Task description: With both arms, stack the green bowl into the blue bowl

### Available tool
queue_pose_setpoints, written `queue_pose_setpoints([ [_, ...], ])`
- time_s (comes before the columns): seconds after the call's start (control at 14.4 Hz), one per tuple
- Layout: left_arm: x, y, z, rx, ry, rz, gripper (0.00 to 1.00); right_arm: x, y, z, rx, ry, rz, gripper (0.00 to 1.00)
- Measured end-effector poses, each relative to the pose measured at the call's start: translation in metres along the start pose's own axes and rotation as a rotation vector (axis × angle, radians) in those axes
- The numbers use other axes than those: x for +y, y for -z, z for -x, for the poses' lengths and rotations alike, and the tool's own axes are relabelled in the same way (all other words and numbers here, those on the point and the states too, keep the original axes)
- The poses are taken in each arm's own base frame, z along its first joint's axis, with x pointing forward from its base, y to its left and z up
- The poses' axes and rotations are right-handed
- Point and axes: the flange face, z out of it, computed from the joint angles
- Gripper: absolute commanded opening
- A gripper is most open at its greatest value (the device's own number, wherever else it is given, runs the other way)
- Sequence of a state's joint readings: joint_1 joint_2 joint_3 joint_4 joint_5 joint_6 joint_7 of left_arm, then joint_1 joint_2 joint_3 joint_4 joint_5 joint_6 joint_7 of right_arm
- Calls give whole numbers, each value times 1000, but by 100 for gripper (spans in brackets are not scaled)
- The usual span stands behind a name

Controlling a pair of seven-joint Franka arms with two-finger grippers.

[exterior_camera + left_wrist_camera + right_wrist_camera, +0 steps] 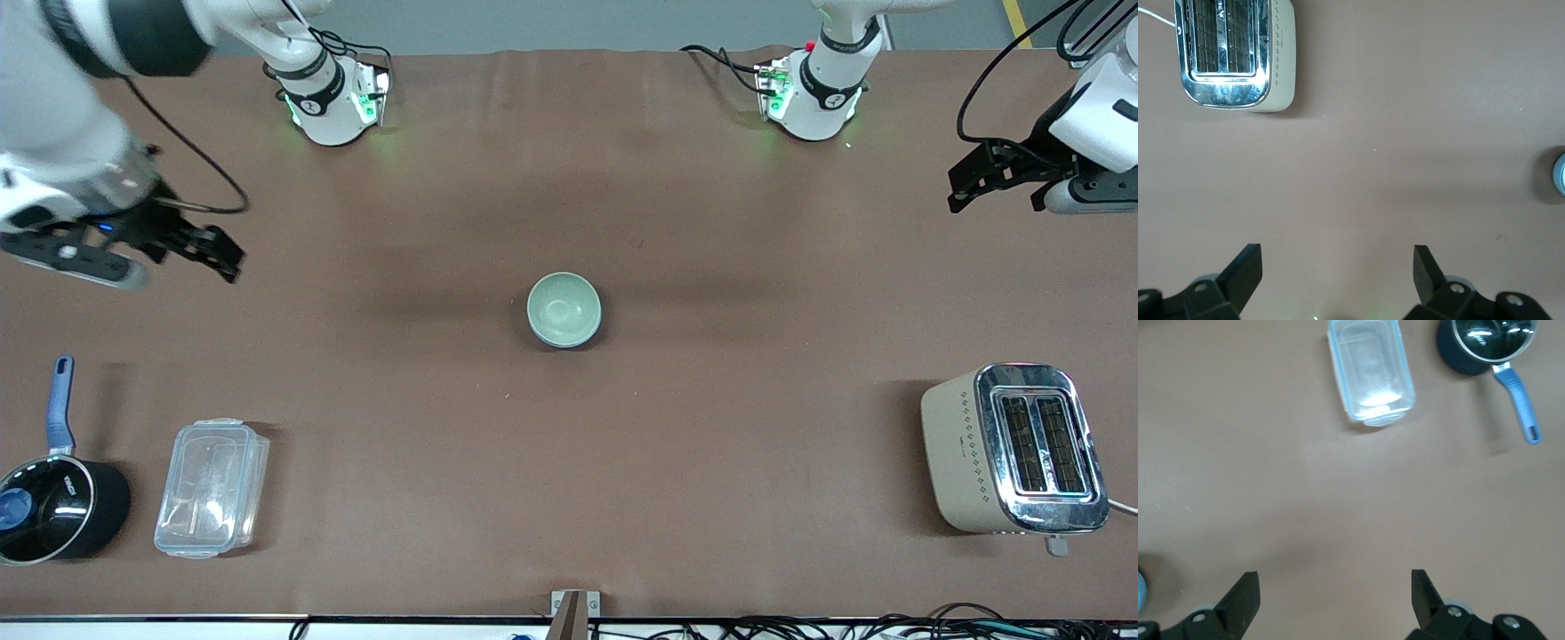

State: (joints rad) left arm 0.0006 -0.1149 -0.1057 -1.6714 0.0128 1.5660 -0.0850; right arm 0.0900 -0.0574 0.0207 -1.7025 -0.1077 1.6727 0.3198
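Green bowl [564, 308] sits upright at mid-table, and a dark bluish rim shows just under its lower edge, so by my judgement it already rests nested in the blue bowl [587, 339], of which little else is visible; a sliver of bluish rim also appears at the edge of each wrist view. Nearest the front camera, toward the right arm's end of the table, stand a black saucepan [53, 509] with a blue handle and a clear lidded plastic container [212, 488] beside it; toward the left arm's end stands a beige two-slot toaster [1013, 449]. None of these touches the bowls. Farther up, the right gripper [222, 253] hangs over bare brown table [569, 498] toward its own end, fingers spread wide and holding nothing; the left gripper [996, 182] hangs likewise over its end, fingers spread and empty. Both are well apart from the stack. Assessment: the stacking step appears complete and both arms are clear. The next move calls for little beyond parking the arms, provided the nest sits level, which cannot be confirmed from here.
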Motion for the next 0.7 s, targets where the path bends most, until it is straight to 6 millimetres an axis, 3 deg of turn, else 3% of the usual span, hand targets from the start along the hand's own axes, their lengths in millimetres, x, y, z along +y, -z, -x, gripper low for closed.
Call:
queue_pose_setpoints([
  [0.14, 0, -1, -2, 0, -11, 1, 100, 50, 34, -4, -10, 55, -34, 100],
  [0.28, -1, 0, -4, 2, -17, 1, 100, 76, 63, -5, 12, 88, -57, 100],
  [0.42, -2, 2, -4, 7, -21, 2, 100, 78, 65, -10, 2, 89, -69, 100],
  [0.7, -2, 8, -5, 20, -20, 3, 100, 74, 45, -23, -35, 86, -92, 100],
])
